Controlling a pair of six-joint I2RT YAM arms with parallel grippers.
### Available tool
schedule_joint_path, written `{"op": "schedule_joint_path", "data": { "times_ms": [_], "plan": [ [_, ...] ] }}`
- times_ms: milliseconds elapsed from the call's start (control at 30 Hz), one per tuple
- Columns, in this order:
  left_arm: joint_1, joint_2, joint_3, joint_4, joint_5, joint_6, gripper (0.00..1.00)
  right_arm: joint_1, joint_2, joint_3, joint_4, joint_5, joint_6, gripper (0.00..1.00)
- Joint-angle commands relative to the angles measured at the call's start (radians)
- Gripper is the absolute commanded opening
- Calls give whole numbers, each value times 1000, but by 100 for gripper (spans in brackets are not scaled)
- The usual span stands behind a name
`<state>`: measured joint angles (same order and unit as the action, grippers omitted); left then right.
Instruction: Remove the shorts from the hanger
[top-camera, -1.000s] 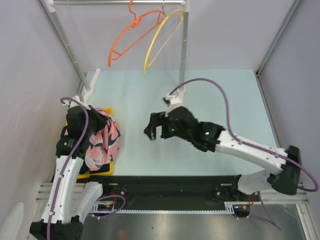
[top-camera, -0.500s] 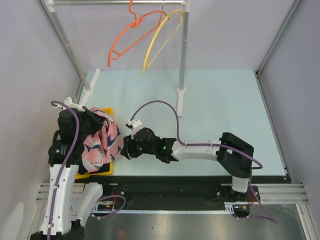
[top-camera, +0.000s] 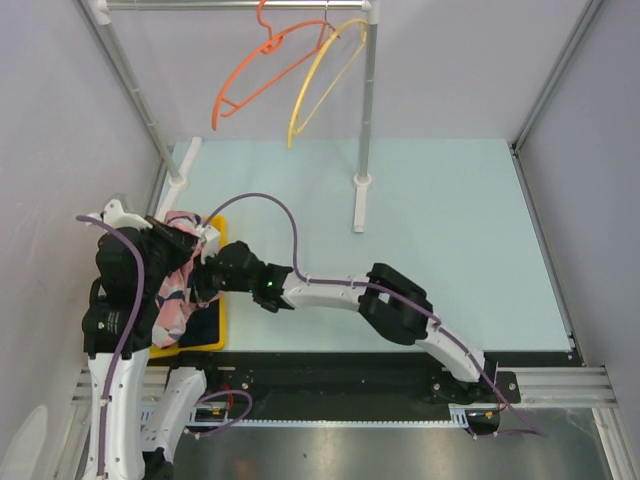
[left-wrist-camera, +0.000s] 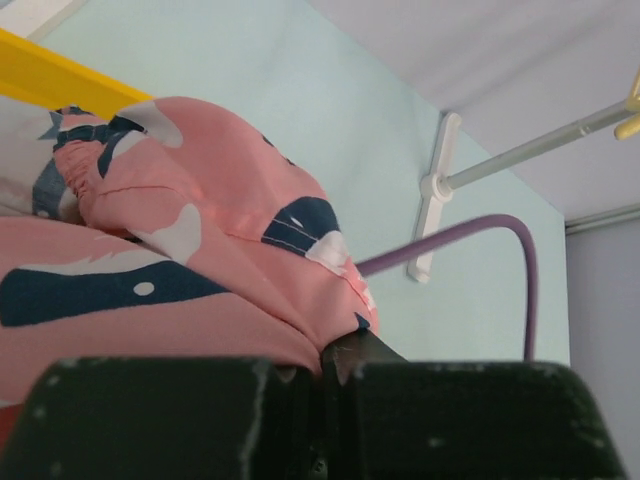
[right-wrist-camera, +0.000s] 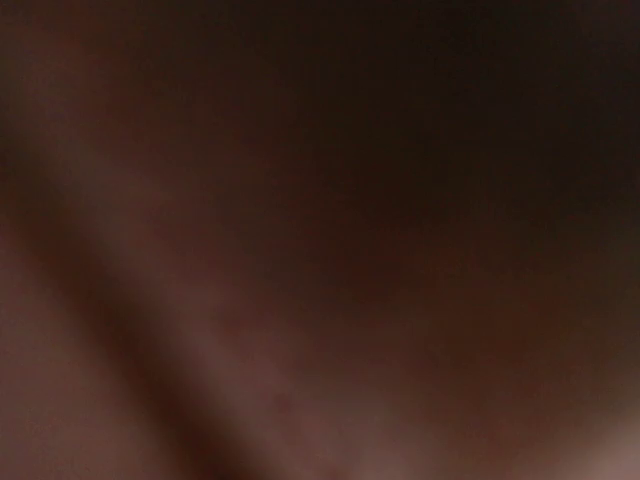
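Top external view gives you the salmon-pink shorts (top-camera: 172, 292) at the near left corner of the counter (top-camera: 440, 230), right beside the rack's left foot. They are a crumpled bundle draped down from the left hand (top-camera: 166, 244) over a yellow tray (top-camera: 215, 332). The right arm (top-camera: 330, 295) stretches low across the counter from the right. Its right hand (top-camera: 207, 278) is pressed against the right side of the bundle, and you cannot tell from above whether it is wide or narrow. The right wrist view is only a dark, reddish blur and does not settle it either.

Your left wrist view shows the cloth close up. It is soft pink fabric in thick folds, printed with navy and white leaf-like shapes, with a gathered waistband at the upper left. The left hand is clamped narrow on one fold, which disappears between the black fingers (left-wrist-camera: 180, 420).

At the far side, the orange hanger (top-camera: 243, 73) and the yellow hanger (top-camera: 303, 92) hang tilted from the rail (top-camera: 240, 5).
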<state>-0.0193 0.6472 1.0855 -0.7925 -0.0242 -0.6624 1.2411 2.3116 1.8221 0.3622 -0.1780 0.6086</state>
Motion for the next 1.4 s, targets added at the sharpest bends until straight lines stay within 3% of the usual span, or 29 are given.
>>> {"op": "schedule_joint_path", "data": {
  "times_ms": [0, 167, 333, 567, 667, 867, 967, 1167, 1367],
  "plan": [
    [-2, 29, 30, -11, 26, 33, 3, 8, 123, 146, 9, -129, 68, 25],
    [-2, 68, -62, 36, 64, 27, 2, -34, 127, 64, -28, -120, 167, 25],
    [-2, 141, -206, 179, 259, 3, 0, -80, 91, -76, -23, -178, 237, 25],
    [16, 212, -303, 276, 360, 20, 0, -78, -30, -283, -40, -169, 204, 28],
    [111, 213, -322, 274, 412, 17, 0, -60, -69, -285, -118, -160, 148, 32],
    [281, 174, -335, 188, 362, 23, 0, -48, -126, -284, -195, -124, 117, 43],
    [352, 183, -334, 159, 317, 6, 1, -52, -146, -285, -242, -126, 117, 55],
    [488, 311, -329, 147, 264, -54, 0, -32, -230, -294, -382, -85, 60, 78],
    [535, 456, -409, 272, 293, -77, 0, -22, -354, -336, -488, -14, 14, 85]
  ]
}}
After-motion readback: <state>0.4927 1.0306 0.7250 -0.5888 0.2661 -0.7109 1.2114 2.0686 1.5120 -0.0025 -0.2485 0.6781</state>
